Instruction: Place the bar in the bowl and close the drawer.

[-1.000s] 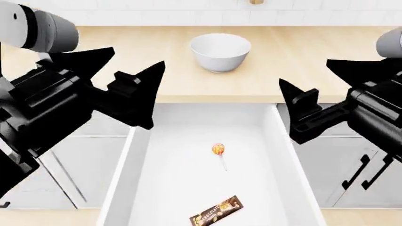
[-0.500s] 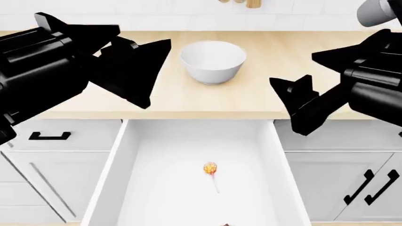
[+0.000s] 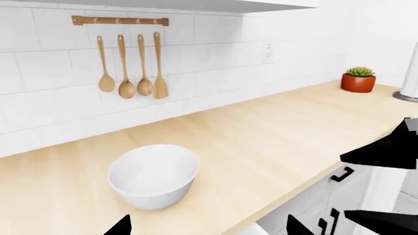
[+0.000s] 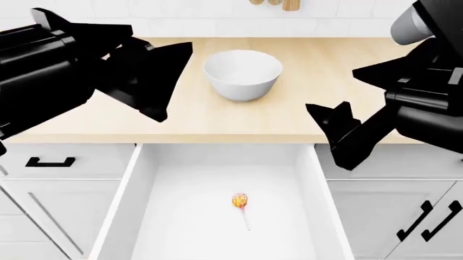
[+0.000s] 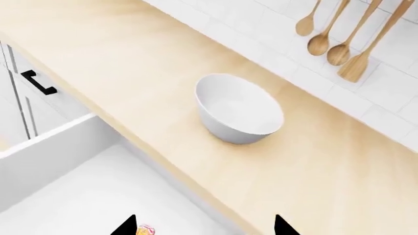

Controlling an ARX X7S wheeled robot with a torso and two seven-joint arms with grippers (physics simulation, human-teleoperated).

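I see the white bowl (image 4: 243, 74) at the top middle of the head view, sitting on the wooden counter (image 4: 217, 119), and the drawer (image 4: 137, 216) is pulled open below it with a lollipop (image 4: 240, 202) lying inside. I cannot see the bar in any view. My left gripper (image 4: 148, 73) at the upper left and my right gripper (image 4: 361, 108) at the right both hang spread wide, grasping nothing.

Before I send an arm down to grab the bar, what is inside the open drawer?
Inside the drawer, only a lollipop can be seen on the white floor. No bar shows; the front of the drawer is cut off by the head view's lower edge, so it may lie there unseen.
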